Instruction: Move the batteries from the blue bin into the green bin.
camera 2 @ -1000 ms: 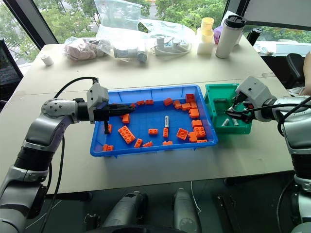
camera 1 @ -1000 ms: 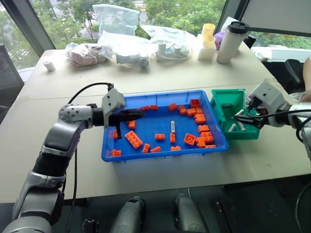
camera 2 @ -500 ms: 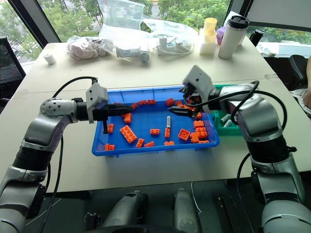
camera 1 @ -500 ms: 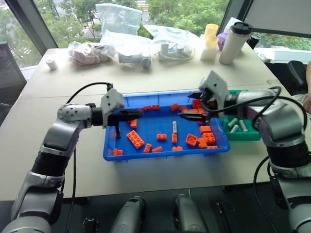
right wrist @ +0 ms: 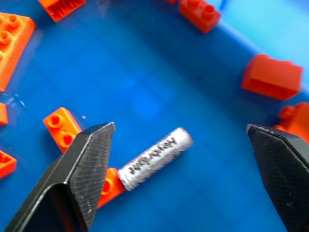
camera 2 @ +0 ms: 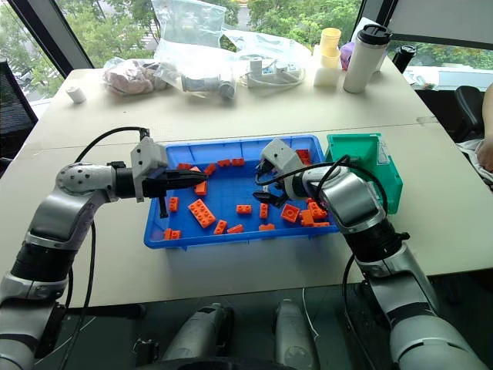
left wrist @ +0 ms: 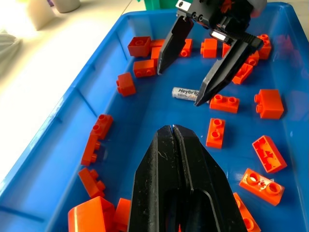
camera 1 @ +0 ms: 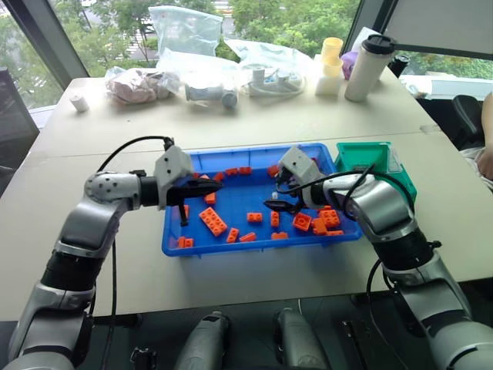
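Note:
One battery (right wrist: 154, 157), a slim silver cylinder with print, lies on the floor of the blue bin (camera 1: 254, 247) among several orange bricks (camera 1: 212, 221). My right gripper (right wrist: 179, 128) hangs open just above it, one finger on each side, touching nothing. From the left wrist view the same right gripper (left wrist: 178, 87) straddles the battery (left wrist: 186, 93). My left gripper (left wrist: 172, 128) is shut and empty, hovering over the bin's left part (camera 1: 218, 185). The green bin (camera 1: 362, 146) stands against the blue bin's right end, partly behind my right arm.
Clear bags (camera 1: 181, 35), a tall white tumbler (camera 1: 367, 68) and yellow cups (camera 1: 330, 58) line the table's far side. A small white roll (camera 1: 79, 102) sits at the far left. A person's arm (camera 1: 485, 158) shows at the right edge.
My right gripper has swung left from the green bin into the blue bin and come down over the battery, staying open. The left gripper has kept its place.

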Robot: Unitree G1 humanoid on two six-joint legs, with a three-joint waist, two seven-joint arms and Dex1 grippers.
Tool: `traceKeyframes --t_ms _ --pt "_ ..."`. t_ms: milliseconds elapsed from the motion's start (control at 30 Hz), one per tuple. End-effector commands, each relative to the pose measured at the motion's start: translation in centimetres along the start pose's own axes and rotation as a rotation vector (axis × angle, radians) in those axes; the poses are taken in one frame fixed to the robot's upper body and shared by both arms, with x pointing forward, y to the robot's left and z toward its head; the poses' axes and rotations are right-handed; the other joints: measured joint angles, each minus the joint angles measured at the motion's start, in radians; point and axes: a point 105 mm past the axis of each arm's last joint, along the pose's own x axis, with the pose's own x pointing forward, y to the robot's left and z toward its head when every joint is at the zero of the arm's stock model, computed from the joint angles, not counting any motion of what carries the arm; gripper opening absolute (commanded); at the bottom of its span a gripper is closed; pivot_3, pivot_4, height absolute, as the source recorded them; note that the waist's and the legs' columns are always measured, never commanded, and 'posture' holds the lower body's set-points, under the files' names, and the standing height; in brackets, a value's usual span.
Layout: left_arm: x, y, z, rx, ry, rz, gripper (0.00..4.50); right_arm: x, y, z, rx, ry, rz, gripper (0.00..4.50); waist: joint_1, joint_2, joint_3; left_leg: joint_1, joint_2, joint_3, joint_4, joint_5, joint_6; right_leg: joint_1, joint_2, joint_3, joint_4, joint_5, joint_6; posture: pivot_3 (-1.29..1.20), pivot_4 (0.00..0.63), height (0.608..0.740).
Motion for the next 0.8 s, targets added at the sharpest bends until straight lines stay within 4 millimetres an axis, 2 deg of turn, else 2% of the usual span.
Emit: traceKeyframes --t_ms 33,133,233,267,433,467,600,667,733,800 --pt "-0.6 0.3 1.1 0.035 -0.020 0.019 0.00 0.0 -0.1 0.2 0.027 0.003 -0.029 4.46 0.001 0.000 0.000 0.000 0.000 0.000 0.000 0.000 0.000 0.000 0.000 0.000 0.000 0.000 0.000 0.00 0.150 0.740" --pt "-0.6 0.3 1.1 0.035 -0.020 0.018 0.00 0.3 0.1 -0.3 0.053 0.029 -0.036 4.46 0.000 0.000 0.000 0.000 0.000 0.000 0.000 0.000 0.000 0.000 0.000 0.000 0.000 0.000 0.000 0.00 0.150 0.740" --pt "-0.5 0.3 1.1 0.036 -0.020 0.017 0.00 0.3 0.0 -0.6 0.064 0.048 -0.046 3.61 0.000 0.000 0.000 0.000 0.000 0.000 0.000 0.000 0.000 0.000 0.000 0.000 0.000 0.000 0.000 0.00 0.150 0.740" --pt "-0.5 0.3 1.1 0.036 -0.020 0.017 0.00 0.3 0.1 -0.7 0.066 0.052 -0.045 3.17 -0.001 0.000 0.000 0.000 0.000 0.000 0.000 0.000 0.000 0.000 0.000 0.000 0.000 0.000 0.000 0.00 0.150 0.740" --pt "-0.4 0.4 1.1 0.040 -0.021 0.018 0.00 0.4 0.6 -0.9 0.066 0.055 -0.030 0.41 -0.001 0.000 0.000 0.000 0.000 0.000 0.000 -0.001 0.002 0.000 0.000 0.000 0.000 0.000 0.000 0.00 0.150 0.740" --pt "-0.4 0.4 1.1 0.041 -0.021 0.018 0.00 0.4 0.7 -0.8 0.063 0.051 -0.029 0.03 -0.001 0.000 0.000 0.000 0.000 0.000 0.000 -0.001 0.002 0.000 0.000 0.000 0.000 0.000 0.000 0.00 0.150 0.740" --pt "-0.4 0.4 1.1 0.043 -0.021 0.016 0.00 0.0 0.2 0.7 0.023 -0.003 -0.070 0.03 -0.002 0.000 0.000 0.000 0.000 0.000 0.000 -0.001 0.002 0.000 0.000 0.000 0.000 0.000 0.000 0.00 0.150 0.740" --pt "-0.4 0.3 1.1 0.043 -0.021 0.014 0.00 -2.1 -1.4 3.1 -0.061 -0.093 -0.139 0.03 0.000 0.000 0.000 0.000 0.000 0.000 0.000 -0.001 0.003 0.000 0.000 0.000 0.000 0.000 0.000 0.00 0.150 0.740" --pt "-0.4 0.3 1.1 0.044 -0.021 0.010 0.00 -5.6 -4.6 5.3 -0.060 -0.172 -0.264 0.03 0.001 0.001 0.000 0.000 0.000 0.000 0.000 -0.002 0.003 0.000 0.000 0.000 0.000 0.000 0.000 0.00 0.150 0.740" --pt "-0.3 0.2 1.1 0.039 -0.025 0.004 0.00 -9.2 -7.7 5.7 -0.015 -0.198 -0.385 0.03 0.007 0.001 0.001 0.000 -0.001 0.000 0.000 -0.002 0.003 0.000 0.000 0.000 0.000 0.000 0.000 0.00 0.150 0.740"
